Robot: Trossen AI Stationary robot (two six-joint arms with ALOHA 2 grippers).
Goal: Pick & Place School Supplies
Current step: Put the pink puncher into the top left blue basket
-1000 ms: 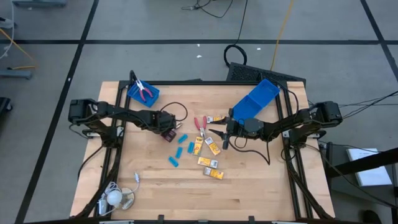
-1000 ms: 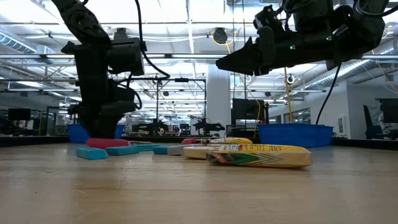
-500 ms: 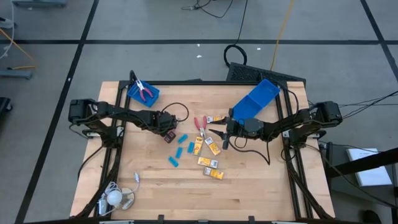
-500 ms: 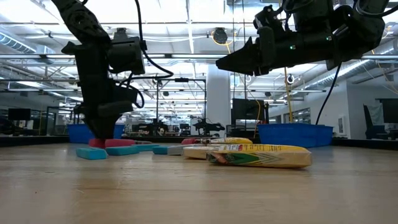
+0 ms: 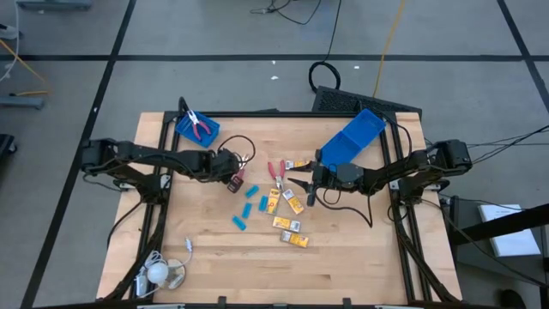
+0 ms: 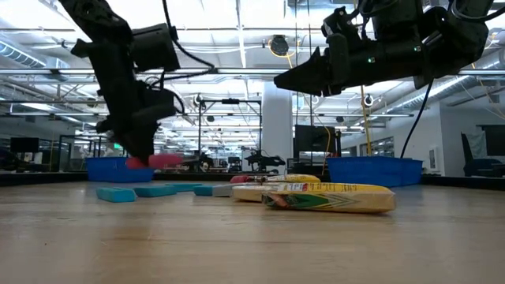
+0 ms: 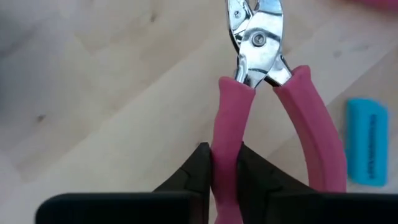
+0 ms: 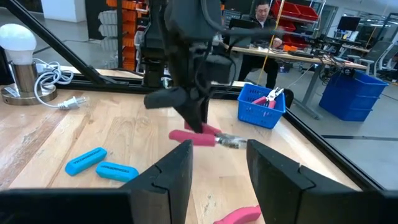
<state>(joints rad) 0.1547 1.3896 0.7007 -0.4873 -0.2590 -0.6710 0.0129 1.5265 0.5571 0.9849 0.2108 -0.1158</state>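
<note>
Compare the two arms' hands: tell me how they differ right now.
The left hand is shut on one pink handle of the pliers and holds them clear of the table; the right hand is open and empty. The left hand points downward in the low view; the right hand lies nearly level. Both hang above the table.

I can read no text here. The light-blue piece [image 7: 367, 140] beside my pliers carries dark lettering too blurred to make out, and the yellow packet [image 6: 327, 198] on the tabletop shows only illegible print.
</note>
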